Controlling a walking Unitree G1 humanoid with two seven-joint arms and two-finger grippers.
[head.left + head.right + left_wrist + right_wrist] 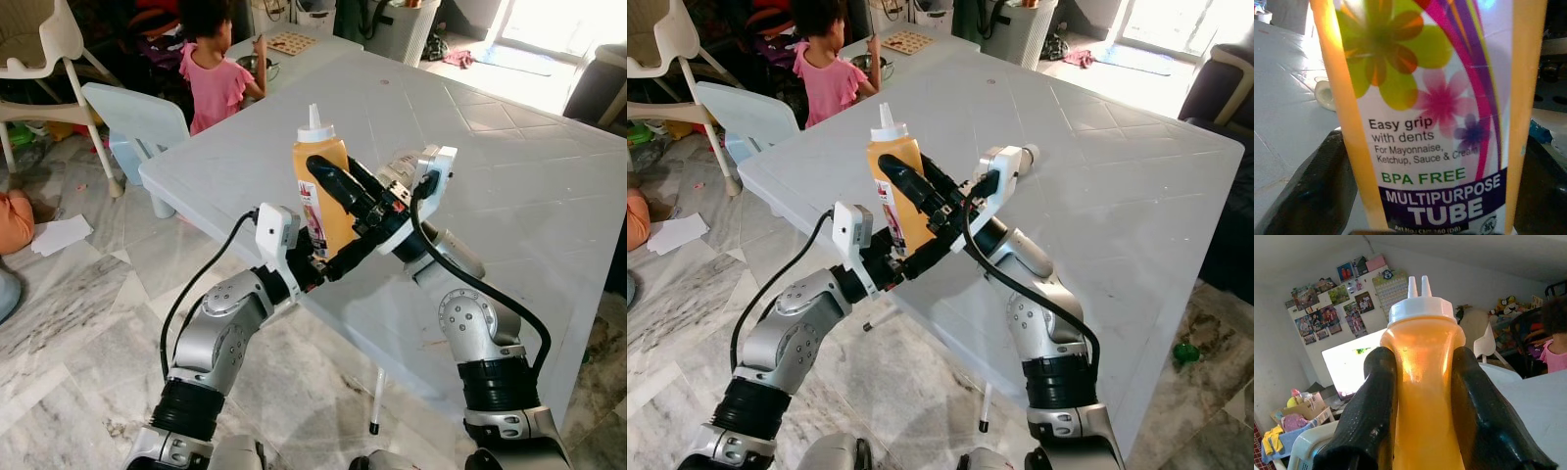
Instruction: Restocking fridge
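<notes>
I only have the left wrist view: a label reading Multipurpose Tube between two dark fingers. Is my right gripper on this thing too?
Observer: Yes. The right gripper has its fingers clamped on either side of the squeeze bottle, higher up near its neck.
Operator: And where's my left gripper?
Observer: The left gripper grips the lower part of the bottle, just below the right one.
Operator: What kind of cap does it have?
Observer: A white cap with two nozzles side by side.
Operator: Is the bottle upright?
Observer: Roughly upright, held above the near edge of the white table.
</notes>
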